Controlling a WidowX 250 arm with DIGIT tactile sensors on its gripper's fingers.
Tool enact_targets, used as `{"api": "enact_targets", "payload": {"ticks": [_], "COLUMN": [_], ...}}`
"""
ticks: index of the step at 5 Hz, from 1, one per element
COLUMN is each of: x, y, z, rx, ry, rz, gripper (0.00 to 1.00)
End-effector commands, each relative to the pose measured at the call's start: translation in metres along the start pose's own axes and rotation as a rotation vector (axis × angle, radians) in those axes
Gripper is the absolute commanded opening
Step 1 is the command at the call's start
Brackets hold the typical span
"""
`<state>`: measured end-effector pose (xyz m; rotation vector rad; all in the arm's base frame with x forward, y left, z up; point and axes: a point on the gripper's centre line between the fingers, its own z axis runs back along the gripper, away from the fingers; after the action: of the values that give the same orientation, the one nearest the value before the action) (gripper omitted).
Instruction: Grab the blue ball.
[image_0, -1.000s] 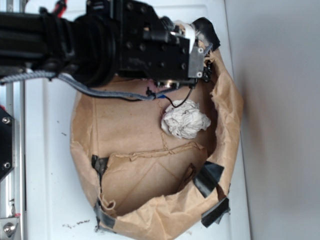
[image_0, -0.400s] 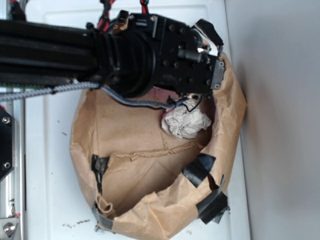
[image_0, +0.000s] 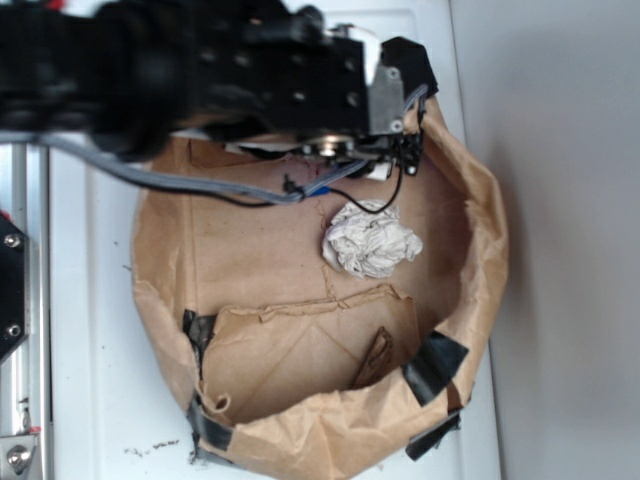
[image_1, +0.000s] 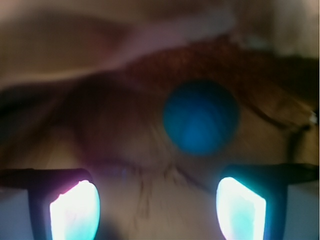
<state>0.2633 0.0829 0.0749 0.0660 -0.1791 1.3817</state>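
In the wrist view the blue ball (image_1: 201, 118) shows as a blurred round shape on brown paper, ahead of my gripper (image_1: 157, 210) and slightly right of its middle. The two glowing fingertips (image_1: 75, 212) stand wide apart with nothing between them, so the gripper is open. In the exterior view the black arm and gripper (image_0: 395, 150) hang over the top rim of the brown paper bag (image_0: 480, 270), and the ball is hidden under them.
A crumpled white paper wad (image_0: 372, 240) lies inside the bag just below the gripper. Black tape patches (image_0: 435, 365) hold the bag's rolled rim. The bag rests on a white surface (image_0: 90, 330), with a metal rail (image_0: 20, 300) at left.
The arm has shifted up and left after dipping toward the wad, leaving the wad fully uncovered. The bag's right rim has sprung outward and the tape patches moved.
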Motion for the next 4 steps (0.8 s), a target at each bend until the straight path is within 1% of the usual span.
{"api": "enact_targets", "payload": {"ticks": [1, 2, 3, 4], "x": [0.006, 0.007, 0.015, 0.016], "y": [0.021, 0.032, 0.024, 0.022], "z": [0.007, -0.014, -0.029, -0.039], "rx": [-0.031, 0.006, 0.044, 0.078], "ry": [-0.042, -0.116, -0.151, -0.184], "rz": [-0.006, -0.004, 0.027, 0.032], "gripper": [1.00, 1.00, 1.00, 1.00]}}
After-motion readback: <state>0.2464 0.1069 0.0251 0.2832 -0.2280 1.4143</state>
